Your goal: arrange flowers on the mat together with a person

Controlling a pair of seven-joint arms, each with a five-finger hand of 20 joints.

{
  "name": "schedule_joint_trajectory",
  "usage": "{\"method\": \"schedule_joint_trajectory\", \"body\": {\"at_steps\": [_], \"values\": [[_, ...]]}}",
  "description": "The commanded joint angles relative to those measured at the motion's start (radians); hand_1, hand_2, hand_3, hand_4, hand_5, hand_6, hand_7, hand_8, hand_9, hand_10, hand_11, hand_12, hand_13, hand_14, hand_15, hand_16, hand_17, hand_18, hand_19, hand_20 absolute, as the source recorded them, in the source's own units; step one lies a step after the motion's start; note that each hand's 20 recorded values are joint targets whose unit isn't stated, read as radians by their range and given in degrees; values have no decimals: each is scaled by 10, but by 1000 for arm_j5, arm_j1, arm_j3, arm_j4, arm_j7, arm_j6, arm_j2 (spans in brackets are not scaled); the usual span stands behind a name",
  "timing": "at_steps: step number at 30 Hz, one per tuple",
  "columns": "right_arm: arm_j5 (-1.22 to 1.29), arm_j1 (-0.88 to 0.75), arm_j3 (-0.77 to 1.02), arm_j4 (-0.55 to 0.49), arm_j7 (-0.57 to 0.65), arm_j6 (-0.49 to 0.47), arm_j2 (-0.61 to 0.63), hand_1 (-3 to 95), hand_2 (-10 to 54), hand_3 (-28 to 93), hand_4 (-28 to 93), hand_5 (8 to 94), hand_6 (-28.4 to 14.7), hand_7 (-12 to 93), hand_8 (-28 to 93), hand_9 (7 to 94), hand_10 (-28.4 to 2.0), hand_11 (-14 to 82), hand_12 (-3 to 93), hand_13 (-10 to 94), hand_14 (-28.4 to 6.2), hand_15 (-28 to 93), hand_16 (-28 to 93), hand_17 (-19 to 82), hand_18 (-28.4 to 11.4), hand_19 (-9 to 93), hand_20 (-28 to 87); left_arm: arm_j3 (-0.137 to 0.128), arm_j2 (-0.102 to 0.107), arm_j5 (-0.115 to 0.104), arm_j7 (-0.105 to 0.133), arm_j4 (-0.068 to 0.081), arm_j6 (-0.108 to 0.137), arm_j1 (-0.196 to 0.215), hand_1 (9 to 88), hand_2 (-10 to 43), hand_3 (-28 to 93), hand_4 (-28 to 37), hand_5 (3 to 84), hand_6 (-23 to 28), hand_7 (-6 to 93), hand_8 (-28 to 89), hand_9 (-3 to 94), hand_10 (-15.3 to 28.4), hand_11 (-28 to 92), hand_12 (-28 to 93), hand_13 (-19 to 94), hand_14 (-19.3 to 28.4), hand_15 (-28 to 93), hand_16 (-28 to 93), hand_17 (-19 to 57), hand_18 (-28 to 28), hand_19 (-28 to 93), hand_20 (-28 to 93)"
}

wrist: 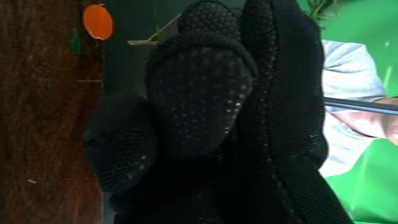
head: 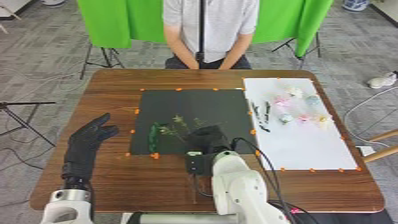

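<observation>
The sprig's [head: 180, 121] lower end was hidden at the right hand [head: 207, 139].
That hand also covered part of the dark mat [head: 178, 102]. On the white mat [head: 284, 150], the pale flowers [head: 283, 101] were too blurred to name by kind, and the thin dark pieces [head: 264, 112] near them were perhaps stems, too small to be sure. The left arm [head: 69, 210] and the right arm [head: 238, 185] were cut off by the head view's bottom edge; in the right wrist view, some greenery [wrist: 324, 7] was cut off by the top edge.
</observation>
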Motion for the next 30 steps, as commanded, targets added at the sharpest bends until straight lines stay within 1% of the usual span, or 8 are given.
{"method": "schedule_joint_trajectory", "body": {"at_steps": [1, 10, 14, 16, 21, 30], "values": [[-1, -12, -4, 36, 10, 18, -8, 896, -95, -283, 414, 823, -36, 285, 120, 937, -103, 260, 234, 937, -6, 532, 118, 740, -59, 831, 289, 1, 0, 6, -16, -4, 5, 10, 256, -50, 669, -176, 480, 25, 132, -59, 506, 147, 242, 168, 370, 180, 319, 30, 34, 145, 153, 194], [-1, -26, -8, 34, 12, -2, 0, 889, -95, -283, 408, 816, -36, 285, 120, 937, -106, 252, 237, 937, -7, 527, 121, 738, -59, 829, 293, 0, 1, 6, -17, -5, 2, 12, 257, -50, 667, -174, 479, 25, 131, -59, 507, 148, 243, 167, 370, 181, 319, 30, 33, 145, 153, 194], [6, -33, -3, 30, 13, -37, 4, 881, -95, -283, 397, 811, -37, 284, 119, 937, -107, 245, 241, 937, -9, 521, 122, 734, -59, 827, 295, -1, 0, 6, -18, -6, 2, 13, 256, -51, 669, -174, 479, 25, 132, -59, 506, 148, 242, 167, 370, 181, 319, 30, 33, 145, 153, 194], [8, -32, 1, 32, 17, -50, 3, 877, -95, -283, 395, 809, -38, 283, 119, 937, -107, 241, 241, 937, -11, 517, 123, 732, -60, 826, 296, -1, 0, 7, -20, -3, -1, 7, 257, -50, 669, -175, 479, 25, 131, -59, 506, 148, 242, 167, 369, 181, 319, 30, 33, 145, 153, 194], [-7, -38, 6, 34, 16, -92, 7, 866, -95, -283, 390, 801, -38, 273, 113, 936, -109, 236, 243, 937, -14, 505, 128, 726, -63, 825, 298, -1, 1, 6, -20, -3, -2, 8, 257, -51, 668, -175, 479, 25, 131, -59, 506, 148, 241, 167, 369, 181, 319, 30, 33, 145, 153, 194], [-65, -44, 3, 42, -7, -110, 17, 853, -95, -283, 386, 800, -39, 242, 112, 930, -110, 249, 232, 937, -17, 499, 139, 722, -67, 827, 299, -5, 0, 7, -20, -4, -1, 8, 258, -50, 667, -175, 479, 25, 132, -59, 505, 147, 243, 168, 369, 180, 317, 30, 33, 145, 154, 194]]}}
